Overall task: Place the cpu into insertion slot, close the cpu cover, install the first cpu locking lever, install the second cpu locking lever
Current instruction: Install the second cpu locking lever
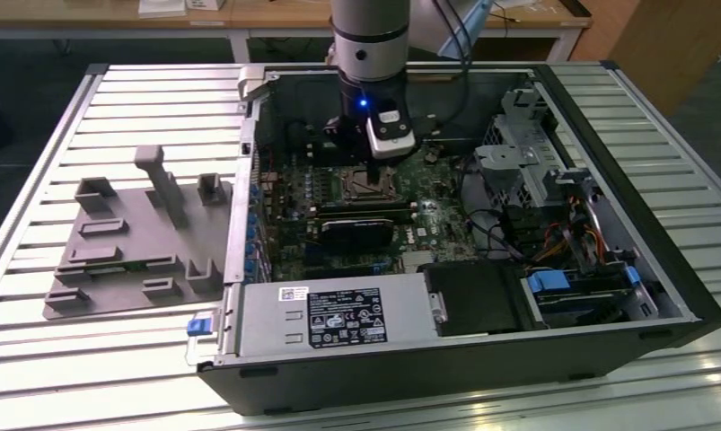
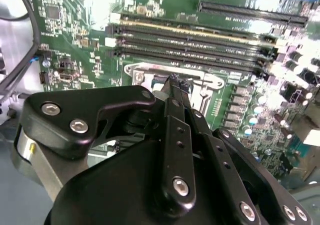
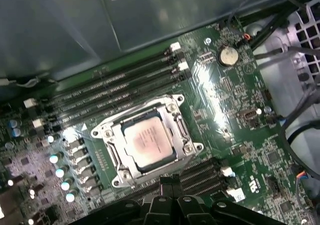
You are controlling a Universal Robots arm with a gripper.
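Black gripper [image 2: 173, 82] fingers [image 2: 176, 130] sit pressed together, holding nothing, tips poised just above the insertion slot [image 3: 147, 141] on the green motherboard [image 3: 235, 110]; the cpu [image 3: 149, 142] lies seated in that slot, framed by the cpu cover [image 3: 172, 122] lying flat around it; long memory slots [image 3: 115, 92] run beside the socket

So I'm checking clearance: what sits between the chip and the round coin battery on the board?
In the first wrist view, the chip and battery are separated by the silver cover frame and bare green board.
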